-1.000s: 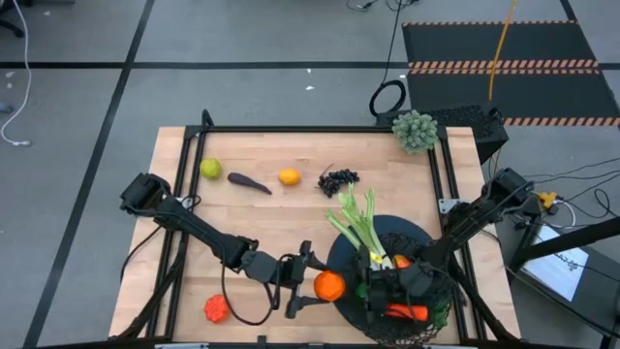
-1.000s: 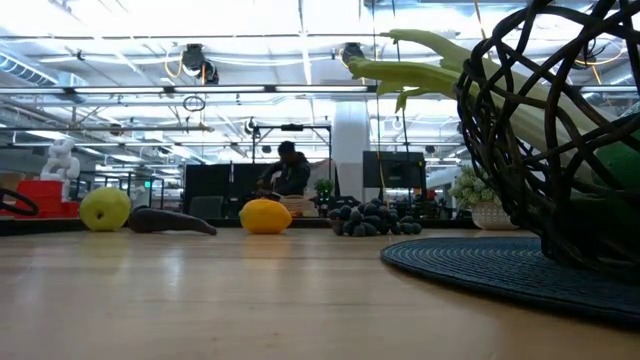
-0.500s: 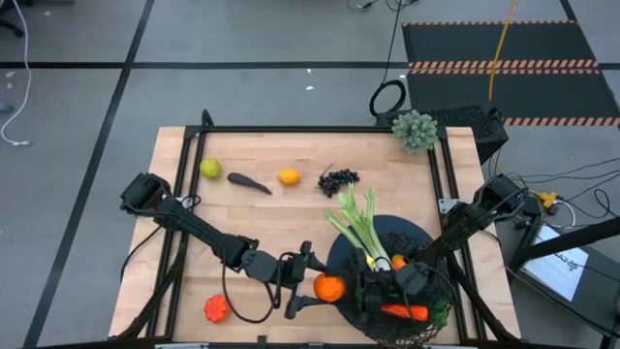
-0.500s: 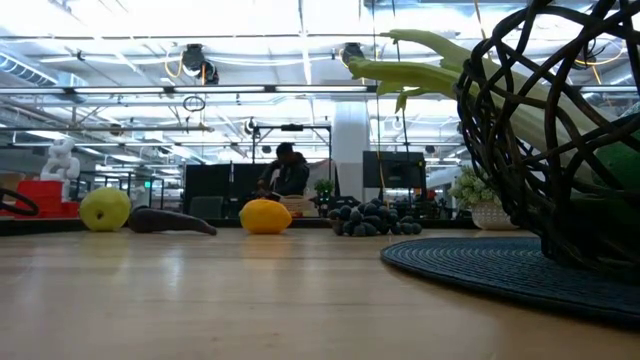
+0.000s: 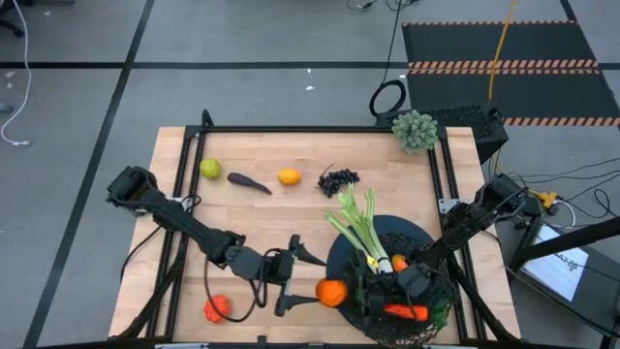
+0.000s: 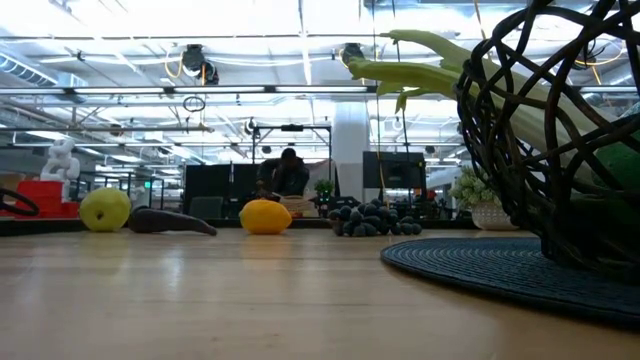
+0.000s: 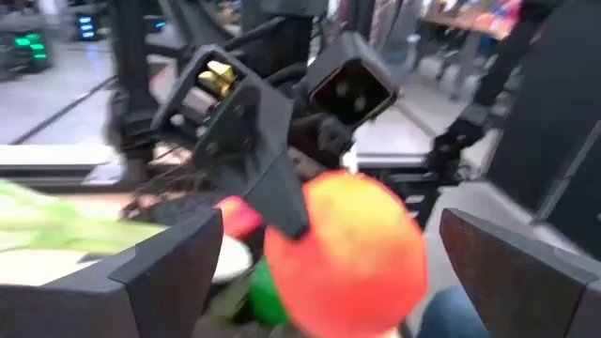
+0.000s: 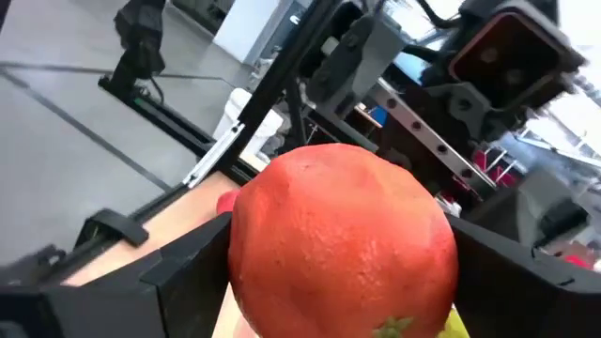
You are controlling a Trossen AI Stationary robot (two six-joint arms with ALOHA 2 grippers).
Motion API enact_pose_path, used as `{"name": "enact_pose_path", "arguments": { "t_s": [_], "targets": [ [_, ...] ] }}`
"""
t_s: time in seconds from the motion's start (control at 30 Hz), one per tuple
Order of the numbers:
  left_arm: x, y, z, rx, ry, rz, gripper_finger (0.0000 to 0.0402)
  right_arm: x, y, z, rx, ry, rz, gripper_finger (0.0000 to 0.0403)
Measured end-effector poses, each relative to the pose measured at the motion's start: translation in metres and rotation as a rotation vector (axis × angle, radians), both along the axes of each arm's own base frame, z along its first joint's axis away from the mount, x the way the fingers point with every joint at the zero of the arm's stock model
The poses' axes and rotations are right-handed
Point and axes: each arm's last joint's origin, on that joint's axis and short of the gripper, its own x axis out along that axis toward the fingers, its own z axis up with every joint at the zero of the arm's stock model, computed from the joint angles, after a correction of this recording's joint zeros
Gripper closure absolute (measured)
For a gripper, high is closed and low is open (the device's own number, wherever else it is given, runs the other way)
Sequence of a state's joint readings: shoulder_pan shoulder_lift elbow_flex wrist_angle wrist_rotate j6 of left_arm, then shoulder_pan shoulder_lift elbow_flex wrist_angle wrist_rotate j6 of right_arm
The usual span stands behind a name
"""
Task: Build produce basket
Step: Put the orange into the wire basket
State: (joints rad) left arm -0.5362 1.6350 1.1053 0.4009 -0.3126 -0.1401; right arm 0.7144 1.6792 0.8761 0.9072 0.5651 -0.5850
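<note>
The orange (image 5: 331, 291) sits at the basket's left rim, in my right gripper (image 5: 349, 291), which is shut on it and reaches out over the black wire basket (image 5: 418, 328). My left gripper (image 5: 294, 279) stands just left of the orange, open and touching nothing; its fingers (image 7: 169, 272) frame the orange (image 7: 347, 253) from a distance. Celery (image 5: 356, 225) leans out over the basket's far rim. A carrot (image 5: 405, 312) and other produce lie inside. The lime (image 5: 210, 169), eggplant (image 5: 249, 182), lemon (image 5: 289, 176), grapes (image 5: 338, 180) and red tomato lie on the table. My right gripper pinches the orange (image 8: 343, 235) between its two fingers (image 8: 183, 272), one on each side. It comes roughly level from the table's right, out over the basket. One dark finger (image 7: 272, 183) shows against the orange's side in the left wrist view. The stem end (image 8: 394, 326) faces down.
A dark round mat (image 6: 490, 268) lies under the basket. A grey-green bumpy clump (image 5: 415, 130) sits at the far right corner. Black frame rails (image 5: 320, 129) run along the table's edges. Bare wood (image 5: 242, 233) lies in the middle. A person (image 6: 290, 172) is in the room beyond.
My left gripper has risen a little and still stands just beside the orange. The orange has stayed at the basket's left rim in my right gripper.
</note>
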Motion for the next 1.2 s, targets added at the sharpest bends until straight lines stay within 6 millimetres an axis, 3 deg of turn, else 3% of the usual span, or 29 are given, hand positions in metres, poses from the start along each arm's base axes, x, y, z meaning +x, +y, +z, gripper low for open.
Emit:
{"name": "enact_pose_path", "arguments": {
  "t_s": [0.33, 0.6, 0.9, 1.2],
  "targets": [
    [-0.035, 0.009, 0.015, 0.137, 0.137, 0.206, 0.0047, -0.021, 0.012, 0.006, 0.264, 0.091, -0.009, 0.0075],
    [-0.037, 0.011, 0.008, 0.160, 0.201, 0.221, 0.0077, -0.053, 0.013, 0.012, 0.492, 0.282, -0.109, 0.0075],
    [-0.038, 0.010, 0.006, 0.170, 0.223, 0.214, 0.0095, -0.093, 0.015, 0.009, 0.879, 0.541, -0.166, 0.0076],
    [-0.041, 0.006, 0.006, 0.150, 0.224, 0.204, 0.0094, -0.116, 0.010, -0.006, 0.993, 0.837, -0.272, 0.0076]
  ]
}}
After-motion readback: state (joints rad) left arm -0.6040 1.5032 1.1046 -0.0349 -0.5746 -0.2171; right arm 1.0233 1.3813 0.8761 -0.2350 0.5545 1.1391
